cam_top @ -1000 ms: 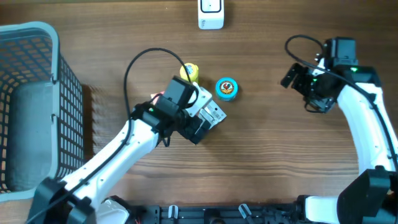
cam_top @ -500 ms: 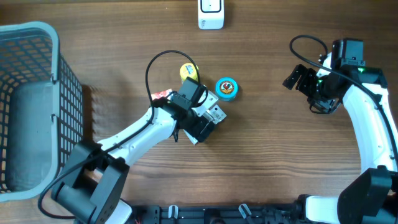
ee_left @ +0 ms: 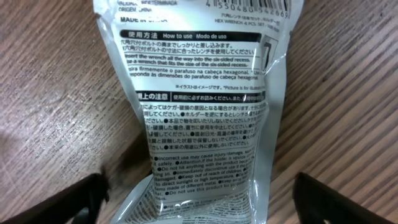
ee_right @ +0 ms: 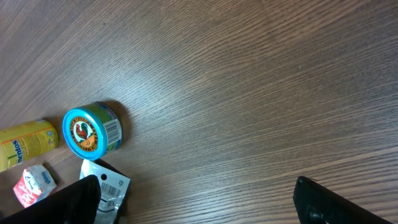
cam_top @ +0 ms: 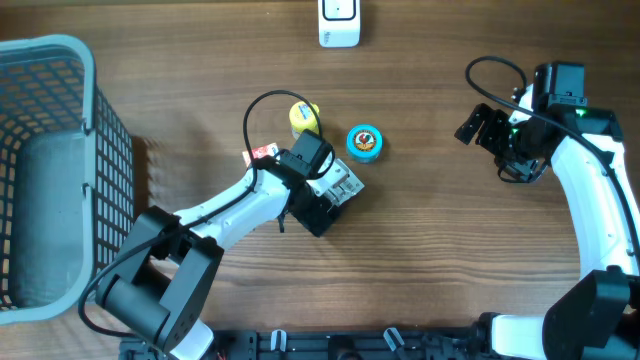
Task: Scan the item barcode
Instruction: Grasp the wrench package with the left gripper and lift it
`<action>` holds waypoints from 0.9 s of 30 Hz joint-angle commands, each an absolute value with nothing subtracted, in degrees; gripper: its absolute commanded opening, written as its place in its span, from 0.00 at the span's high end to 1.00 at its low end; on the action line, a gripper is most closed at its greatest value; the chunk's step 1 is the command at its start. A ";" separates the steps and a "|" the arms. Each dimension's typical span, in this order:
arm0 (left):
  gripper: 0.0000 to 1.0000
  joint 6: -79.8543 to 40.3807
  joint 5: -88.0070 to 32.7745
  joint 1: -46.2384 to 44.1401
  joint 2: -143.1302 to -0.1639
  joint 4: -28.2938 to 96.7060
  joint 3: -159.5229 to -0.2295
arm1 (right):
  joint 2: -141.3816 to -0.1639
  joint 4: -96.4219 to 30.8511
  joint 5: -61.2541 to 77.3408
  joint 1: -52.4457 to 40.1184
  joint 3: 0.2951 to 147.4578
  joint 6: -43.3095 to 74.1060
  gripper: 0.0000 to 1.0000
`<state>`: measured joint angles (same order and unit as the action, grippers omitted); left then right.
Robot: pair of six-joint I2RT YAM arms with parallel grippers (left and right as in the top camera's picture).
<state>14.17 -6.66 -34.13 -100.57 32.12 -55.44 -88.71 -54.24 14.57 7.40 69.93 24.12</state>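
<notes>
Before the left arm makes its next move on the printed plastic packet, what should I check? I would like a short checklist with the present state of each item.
1. Clear plastic packet with printed text lies between the fingers of the left tool: ok.
2. Left tool open, with a gap on both sides of the packet: ok.
3. Barcode fully in sight: cannot tell; the left wrist view cuts off the packet's top edge.
4. Blue round tin not on the packet: ok, though close.
5. Right tool open, empty and far from the items: ok.
6. White box-shaped device, probably the scanner, uncovered: ok.
</notes>
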 commanded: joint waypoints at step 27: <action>0.49 16.08 -6.33 -35.59 -108.36 28.01 -55.40 | -88.18 -55.16 14.81 7.57 70.94 22.46 0.00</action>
